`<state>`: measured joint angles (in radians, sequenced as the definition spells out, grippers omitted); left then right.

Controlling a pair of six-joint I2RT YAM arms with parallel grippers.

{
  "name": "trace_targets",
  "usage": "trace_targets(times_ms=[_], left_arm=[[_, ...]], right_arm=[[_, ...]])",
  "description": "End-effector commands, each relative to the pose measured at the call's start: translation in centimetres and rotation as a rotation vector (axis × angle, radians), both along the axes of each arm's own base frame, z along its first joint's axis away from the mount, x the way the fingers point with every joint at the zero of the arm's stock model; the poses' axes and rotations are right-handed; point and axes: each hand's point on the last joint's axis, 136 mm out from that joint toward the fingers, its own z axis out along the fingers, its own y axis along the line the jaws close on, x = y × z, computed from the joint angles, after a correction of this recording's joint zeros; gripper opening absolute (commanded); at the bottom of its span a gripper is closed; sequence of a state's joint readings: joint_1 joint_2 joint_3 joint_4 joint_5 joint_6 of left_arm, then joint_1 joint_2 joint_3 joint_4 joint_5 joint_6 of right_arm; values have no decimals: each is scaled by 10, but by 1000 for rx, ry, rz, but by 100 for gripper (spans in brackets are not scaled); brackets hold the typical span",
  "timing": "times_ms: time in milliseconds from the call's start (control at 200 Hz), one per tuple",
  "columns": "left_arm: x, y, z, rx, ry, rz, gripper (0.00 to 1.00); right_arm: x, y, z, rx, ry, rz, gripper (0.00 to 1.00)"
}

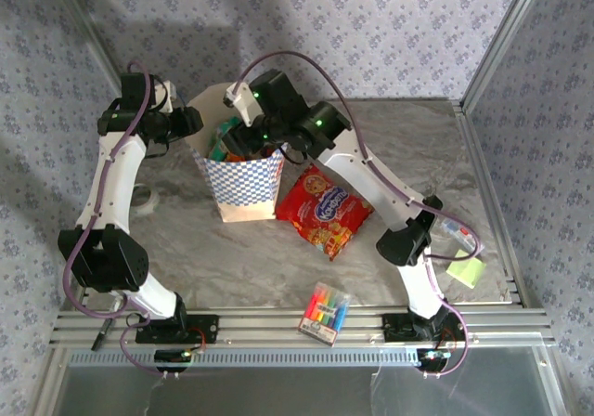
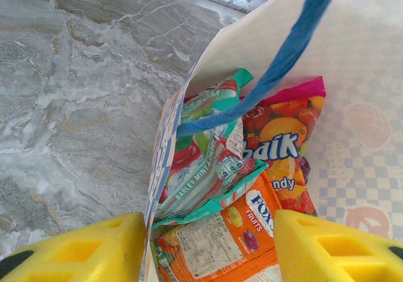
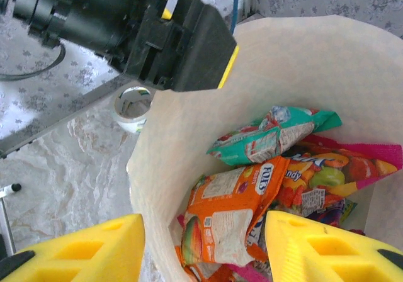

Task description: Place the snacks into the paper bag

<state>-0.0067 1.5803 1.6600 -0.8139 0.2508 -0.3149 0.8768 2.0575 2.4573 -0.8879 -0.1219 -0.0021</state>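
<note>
- Got the right tool spread apart and empty, right over the paper bag mouth.
- Same with the left tool: apart, straddling the rim.
- Already in there: orange packet, teal packet, pink-edged candy bag.
- Just need to bag the red cookie bag, lying on the table beside it. Mostly done, probably.

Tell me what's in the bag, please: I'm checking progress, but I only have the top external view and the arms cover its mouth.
Observer: From the right wrist view, an orange-white packet lies on top inside the paper bag.
Operator: Anything else in there?
Observer: A green mint packet and the pink-edged candy bag are in there too.
Operator: Is the right gripper holding anything?
Observer: No. The right gripper is open above the packets, with nothing between its fingers.
</note>
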Motion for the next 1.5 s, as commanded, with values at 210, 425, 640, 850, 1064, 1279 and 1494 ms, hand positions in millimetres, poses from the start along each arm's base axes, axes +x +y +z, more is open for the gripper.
trace_targets(times_ms=[210, 425, 640, 850, 1064, 1279, 1494], left_arm=[[-15, -8, 17, 8, -13, -30, 57], [-19, -16, 20, 14, -19, -49, 57], [-24, -21, 20, 37, -10, -58, 57], [-29, -24, 23, 60, -8, -57, 57], [-32, -24, 24, 77, -8, -46, 57], [-37, -22, 31, 86, -22, -36, 57], [-42, -20, 32, 91, -18, -29, 58]], right_arm=[[-29, -23, 34, 18, -93, 31, 59], [-41, -35, 39, 25, -113, 43, 61], [-55, -47, 42, 29, -141, 59, 62], [-68, -63, 43, 50, -179, 72, 64], [-73, -89, 44, 66, -203, 22, 65], [-72, -121, 48, 113, -208, -59, 67], [-66, -155, 41, 125, -189, -165, 68]])
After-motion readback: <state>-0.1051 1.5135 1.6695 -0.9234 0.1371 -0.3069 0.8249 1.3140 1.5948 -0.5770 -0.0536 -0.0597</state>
